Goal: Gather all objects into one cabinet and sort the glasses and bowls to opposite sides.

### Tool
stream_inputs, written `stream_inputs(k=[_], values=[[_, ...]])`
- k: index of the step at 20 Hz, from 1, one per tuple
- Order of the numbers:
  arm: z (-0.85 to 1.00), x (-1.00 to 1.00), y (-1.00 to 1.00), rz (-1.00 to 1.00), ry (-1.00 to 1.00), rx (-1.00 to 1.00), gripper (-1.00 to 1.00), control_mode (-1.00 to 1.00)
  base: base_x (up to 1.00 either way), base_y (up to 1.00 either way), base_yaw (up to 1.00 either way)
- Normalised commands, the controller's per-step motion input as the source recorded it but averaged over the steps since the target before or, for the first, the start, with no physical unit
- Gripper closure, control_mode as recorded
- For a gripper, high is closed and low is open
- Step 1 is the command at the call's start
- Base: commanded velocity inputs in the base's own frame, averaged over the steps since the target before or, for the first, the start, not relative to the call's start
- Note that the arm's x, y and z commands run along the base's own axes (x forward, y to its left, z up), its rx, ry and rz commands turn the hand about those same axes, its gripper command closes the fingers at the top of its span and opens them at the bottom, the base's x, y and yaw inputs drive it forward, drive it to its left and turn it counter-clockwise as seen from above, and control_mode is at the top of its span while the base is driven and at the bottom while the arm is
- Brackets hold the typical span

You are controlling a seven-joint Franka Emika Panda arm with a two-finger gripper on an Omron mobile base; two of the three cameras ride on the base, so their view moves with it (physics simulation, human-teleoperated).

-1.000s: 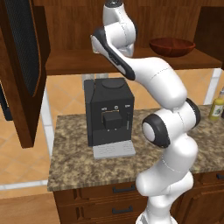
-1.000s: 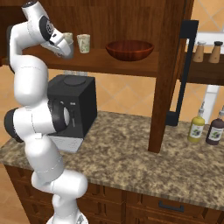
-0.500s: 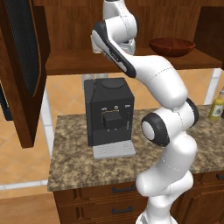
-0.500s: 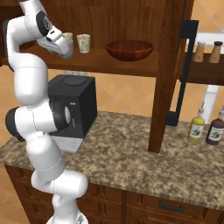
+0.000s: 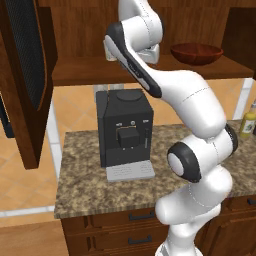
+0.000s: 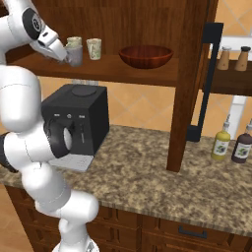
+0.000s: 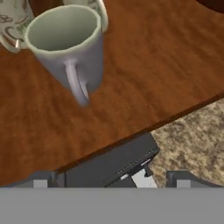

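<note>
Three cups [image 6: 75, 53], bowl [image 6: 145, 56], one shelf [image 6: 123, 74]

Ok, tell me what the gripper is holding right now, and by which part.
Nothing. The gripper is open, and the grey mug stands free on the cabinet shelf, clear of the fingertips.

No readable text; the cream tumbler [image 7: 13, 22] bears perhaps a scrawled mark.

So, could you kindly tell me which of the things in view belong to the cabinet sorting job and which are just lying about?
Part of the job:
- grey cup, standing on the cabinet shelf, open hand beside it
- two cream cups behind and beside it
- dark red-brown bowl further along
- cabinet

Just lying about:
- coffee machine
- sauce bottles on the counter
- spice jars
</note>
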Motion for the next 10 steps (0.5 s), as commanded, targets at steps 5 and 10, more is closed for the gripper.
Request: stream_inputs(k=[5,10], values=[[-0.17,-0.81,-0.01,0.0,-0.05,0.0,-1.0,-1.0,0.0,0.0,0.0],[-0.67,-1.0,-0.43,0.01,0.01,0.0,-1.0,-1.0,0.0,0.0,0.0]])
